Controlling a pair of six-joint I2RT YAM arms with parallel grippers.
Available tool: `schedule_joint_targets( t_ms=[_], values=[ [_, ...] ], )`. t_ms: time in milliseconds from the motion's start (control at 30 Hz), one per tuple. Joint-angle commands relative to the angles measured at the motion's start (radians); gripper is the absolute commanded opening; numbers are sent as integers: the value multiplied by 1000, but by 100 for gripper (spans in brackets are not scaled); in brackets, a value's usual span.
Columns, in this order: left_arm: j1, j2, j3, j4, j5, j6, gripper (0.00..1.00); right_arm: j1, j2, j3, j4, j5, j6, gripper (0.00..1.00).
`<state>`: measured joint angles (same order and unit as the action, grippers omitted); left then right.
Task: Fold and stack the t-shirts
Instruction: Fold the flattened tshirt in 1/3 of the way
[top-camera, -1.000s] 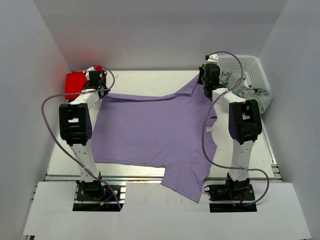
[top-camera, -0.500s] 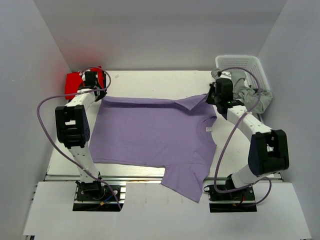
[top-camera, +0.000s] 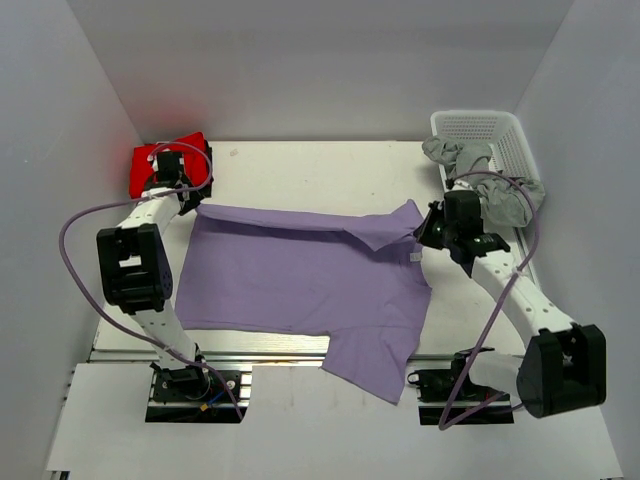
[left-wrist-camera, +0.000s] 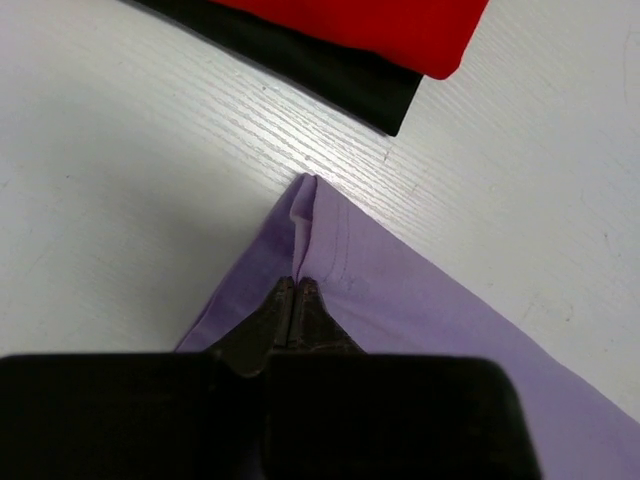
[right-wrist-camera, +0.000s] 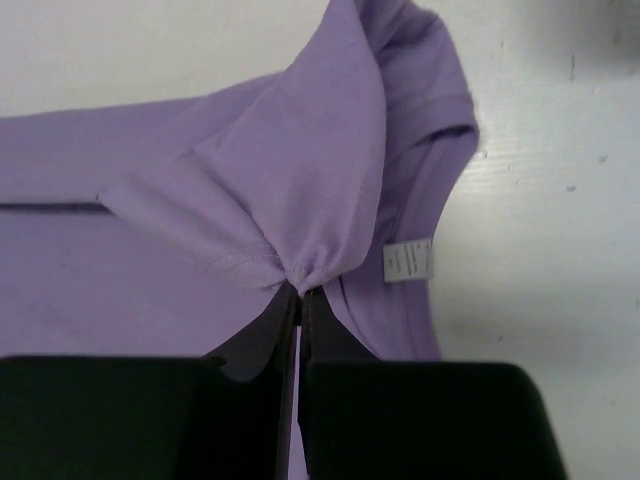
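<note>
The black right pincer (right-wrist-camera: 298, 292) is closed tight on a bunched-up bit of the soft light purple cotton t-shirt (right-wrist-camera: 300, 140), which is folded back over itself on the white wooden surface (right-wrist-camera: 540, 250), with a small white cloth label (right-wrist-camera: 408, 259) showing near its neck.

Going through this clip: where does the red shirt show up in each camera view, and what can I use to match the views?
Top external: red shirt sits in the upper left of the picture, past the purple shirt's far left corner.
Left wrist: red shirt runs along the top edge, right of centre.
Right wrist: not in it.
Shared landmark: the purple shirt, visible in all three views.
</note>
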<state>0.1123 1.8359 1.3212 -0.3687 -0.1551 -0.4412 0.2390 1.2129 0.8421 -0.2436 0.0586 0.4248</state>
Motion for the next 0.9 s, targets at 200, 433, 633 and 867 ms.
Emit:
schedule_joint_targets(
  t_ms=[200, 433, 633, 867],
  values=[
    [7, -158, -122, -38, 22, 7, 0, 25, -165, -175, -59, -49, 144, 0],
    [7, -201, -255, -50, -3, -31, 0, 45, -285, -359, -28, -143, 223, 0],
    [7, -201, -257, -97, -24, -71, 9, 46, -254, -448, 43, -201, 184, 30],
    [7, -219, -145, -239, -136, -112, 99, 51, -228, -296, -13, -109, 39, 81]
  ],
)
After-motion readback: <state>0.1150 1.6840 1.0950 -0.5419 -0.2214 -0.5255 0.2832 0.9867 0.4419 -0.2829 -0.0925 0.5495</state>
